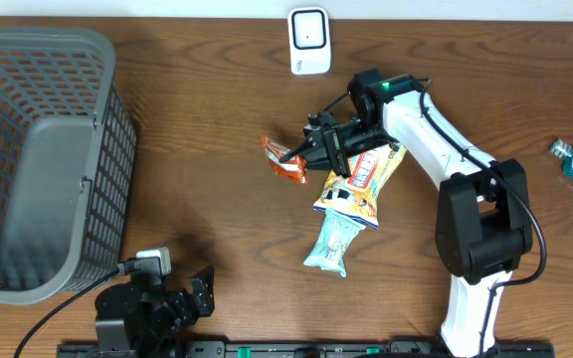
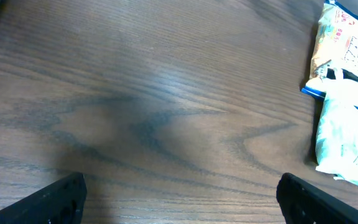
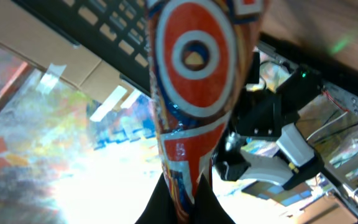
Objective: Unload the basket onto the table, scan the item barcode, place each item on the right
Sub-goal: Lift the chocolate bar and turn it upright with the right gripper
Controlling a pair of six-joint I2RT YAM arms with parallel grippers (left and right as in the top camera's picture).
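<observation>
Right gripper (image 1: 304, 152) clamped on orange packet (image 1: 285, 161); scanner (image 1: 308, 40) lies beyond it, toward the far edge. Left gripper (image 2: 180, 196) wide open, empty, well away.

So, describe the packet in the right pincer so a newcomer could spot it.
From the white scanner at the far edge of the table, drop to the right pincer. It grips the orange-red packet, unlike the yellow-blue packet and pale green packet lying beside it.

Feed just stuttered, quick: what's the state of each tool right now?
Left tool: open, holding nothing.
Right tool: closed on the orange snack packet.
</observation>
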